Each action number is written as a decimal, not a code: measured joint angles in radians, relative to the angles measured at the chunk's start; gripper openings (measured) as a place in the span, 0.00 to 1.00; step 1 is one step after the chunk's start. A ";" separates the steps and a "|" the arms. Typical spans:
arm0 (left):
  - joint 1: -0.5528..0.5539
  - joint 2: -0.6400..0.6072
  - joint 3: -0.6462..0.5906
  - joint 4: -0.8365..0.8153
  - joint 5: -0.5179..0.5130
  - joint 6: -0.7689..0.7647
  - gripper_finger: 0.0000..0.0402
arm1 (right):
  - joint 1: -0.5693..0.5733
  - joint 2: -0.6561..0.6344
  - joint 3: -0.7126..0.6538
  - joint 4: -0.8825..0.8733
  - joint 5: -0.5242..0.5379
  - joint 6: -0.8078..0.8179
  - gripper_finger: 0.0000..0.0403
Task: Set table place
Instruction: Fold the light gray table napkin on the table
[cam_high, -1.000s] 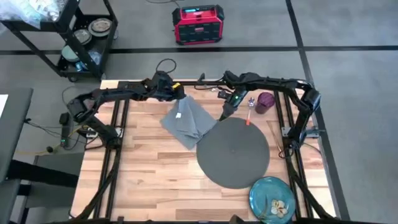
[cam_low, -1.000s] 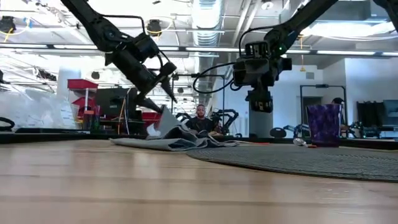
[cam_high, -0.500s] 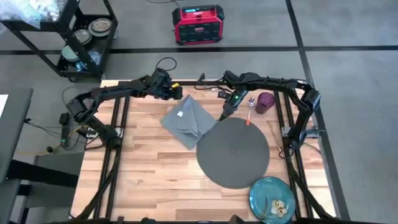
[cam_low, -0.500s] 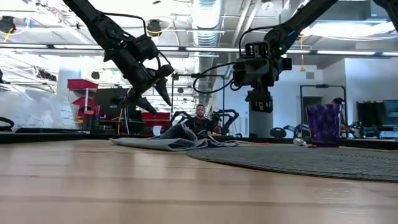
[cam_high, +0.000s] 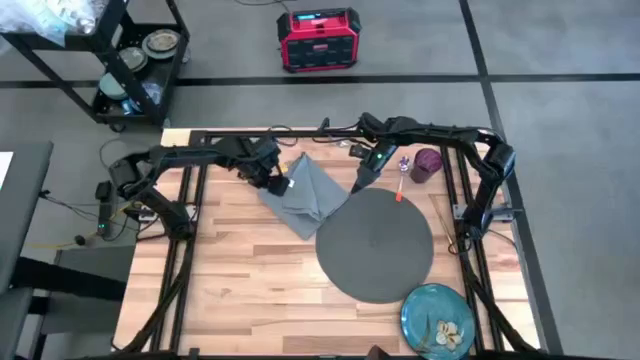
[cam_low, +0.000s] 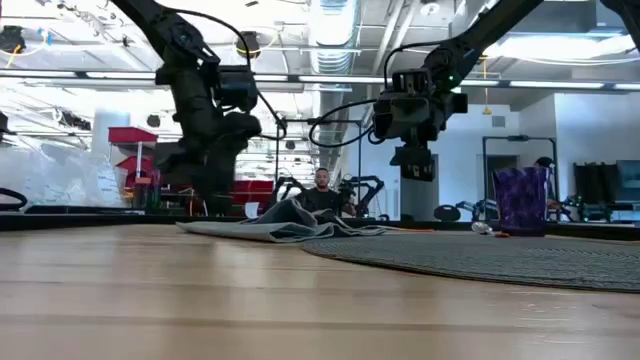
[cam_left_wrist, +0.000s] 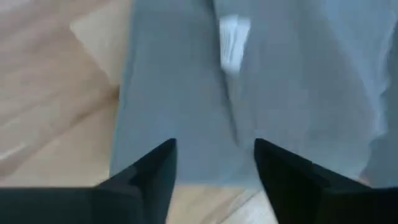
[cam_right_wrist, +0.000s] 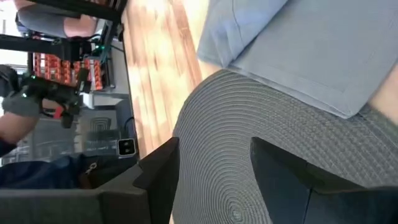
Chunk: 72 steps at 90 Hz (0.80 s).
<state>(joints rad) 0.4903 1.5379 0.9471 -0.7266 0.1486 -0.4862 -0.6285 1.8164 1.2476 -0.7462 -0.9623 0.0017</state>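
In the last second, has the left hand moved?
Yes. In the high view the left hand has come off the table's back edge and down over the grey napkin's left corner, fingers open.

Left pincer (cam_high: 278, 183) and right pincer (cam_high: 362, 183), both agape.

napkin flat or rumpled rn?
Rumpled: the napkin shows folds in the high view and a raised ridge in the low view.

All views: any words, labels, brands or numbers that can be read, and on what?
None can be read.
Napkin: white tag, too blurred to read.
Red box on the floor: lit panel, too small to read.
Small white square beyond the table: unreadable.
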 joint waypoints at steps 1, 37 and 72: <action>-0.006 0.001 -0.001 -0.003 -0.007 0.006 0.29 | 0.000 0.000 0.000 0.000 0.000 0.000 0.45; -0.108 -0.002 -0.197 0.119 -0.050 -0.113 0.00 | 0.007 0.000 0.000 -0.001 0.000 0.007 0.45; -0.618 -0.010 -0.269 0.360 0.085 -0.707 0.00 | 0.151 0.000 0.000 -0.002 0.000 0.024 0.45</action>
<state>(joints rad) -0.1276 1.5283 0.6785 -0.3664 0.2340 -1.1931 -0.4778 1.8164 1.2476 -0.7484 -0.9627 0.0261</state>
